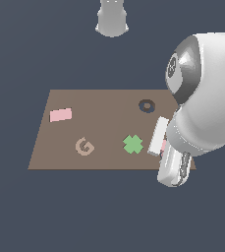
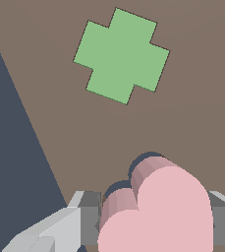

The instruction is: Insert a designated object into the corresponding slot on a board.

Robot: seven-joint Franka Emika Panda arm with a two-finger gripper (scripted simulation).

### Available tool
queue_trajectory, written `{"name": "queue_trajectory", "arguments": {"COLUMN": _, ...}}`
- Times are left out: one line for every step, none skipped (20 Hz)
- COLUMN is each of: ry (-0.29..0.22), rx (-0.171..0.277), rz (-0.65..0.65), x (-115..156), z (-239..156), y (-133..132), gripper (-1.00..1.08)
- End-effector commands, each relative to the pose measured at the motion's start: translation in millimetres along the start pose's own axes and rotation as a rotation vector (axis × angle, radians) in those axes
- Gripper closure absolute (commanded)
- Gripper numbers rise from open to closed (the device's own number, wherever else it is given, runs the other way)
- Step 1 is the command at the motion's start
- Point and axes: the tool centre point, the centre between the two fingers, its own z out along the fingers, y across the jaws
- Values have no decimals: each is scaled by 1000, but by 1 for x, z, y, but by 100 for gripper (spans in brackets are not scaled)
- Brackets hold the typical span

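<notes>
Plainly, one brown board [image 1: 104,142] lies flat, bearing one pale pink rectangle [image 1: 61,115], one tan spiral G [image 1: 85,146], one green cross [image 1: 132,144] and one dark ring recess [image 1: 146,106]. One white arm [image 1: 207,98] leans down over the board's edge at the exterior view's right. Its tool [image 2: 155,224] is clamped on the pink heart piece [image 2: 163,211] — thick, smooth-faced — poised over a dark heart-shaped recess [image 2: 143,160] near the cross.
</notes>
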Motion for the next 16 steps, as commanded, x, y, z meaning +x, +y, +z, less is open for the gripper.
{"name": "queue_trajectory", "arguments": {"ry": 0, "rx": 0, "rz": 0, "x": 0, "z": 0, "y": 0, "gripper": 108}}
{"name": "queue_trajectory", "arguments": {"ry": 0, "rx": 0, "rz": 0, "x": 0, "z": 2, "y": 0, "gripper": 108}}
{"name": "queue_trajectory", "arguments": {"ry": -1, "rx": 0, "rz": -1, "x": 0, "z": 5, "y": 0, "gripper": 108}}
{"name": "queue_trajectory", "arguments": {"ry": -1, "rx": 0, "rz": -1, "x": 0, "z": 8, "y": 0, "gripper": 108}}
{"name": "queue_trajectory", "arguments": {"ry": -1, "rx": 0, "rz": -1, "x": 0, "z": 9, "y": 0, "gripper": 108}}
{"name": "queue_trajectory", "arguments": {"ry": -1, "rx": 0, "rz": -1, "x": 0, "z": 10, "y": 0, "gripper": 108}}
{"name": "queue_trajectory", "arguments": {"ry": -1, "rx": 0, "rz": -1, "x": 0, "z": 10, "y": 0, "gripper": -92}}
{"name": "queue_trajectory", "arguments": {"ry": -1, "rx": 0, "rz": -1, "x": 0, "z": 10, "y": 0, "gripper": -92}}
{"name": "queue_trajectory", "arguments": {"ry": -1, "rx": 0, "rz": -1, "x": 0, "z": 10, "y": 0, "gripper": -92}}
{"name": "queue_trajectory", "arguments": {"ry": -1, "rx": 0, "rz": -1, "x": 0, "z": 10, "y": 0, "gripper": -92}}
{"name": "queue_trajectory", "arguments": {"ry": -1, "rx": 0, "rz": -1, "x": 0, "z": 10, "y": 0, "gripper": -92}}
{"name": "queue_trajectory", "arguments": {"ry": -1, "rx": 0, "rz": -1, "x": 0, "z": 10, "y": 0, "gripper": -92}}
{"name": "queue_trajectory", "arguments": {"ry": -1, "rx": 0, "rz": -1, "x": 0, "z": 10, "y": 0, "gripper": -92}}
{"name": "queue_trajectory", "arguments": {"ry": -1, "rx": 0, "rz": -1, "x": 0, "z": 10, "y": 0, "gripper": -92}}
{"name": "queue_trajectory", "arguments": {"ry": -1, "rx": 0, "rz": -1, "x": 0, "z": 10, "y": 0, "gripper": -92}}
{"name": "queue_trajectory", "arguments": {"ry": -1, "rx": 0, "rz": -1, "x": 0, "z": 10, "y": 0, "gripper": -92}}
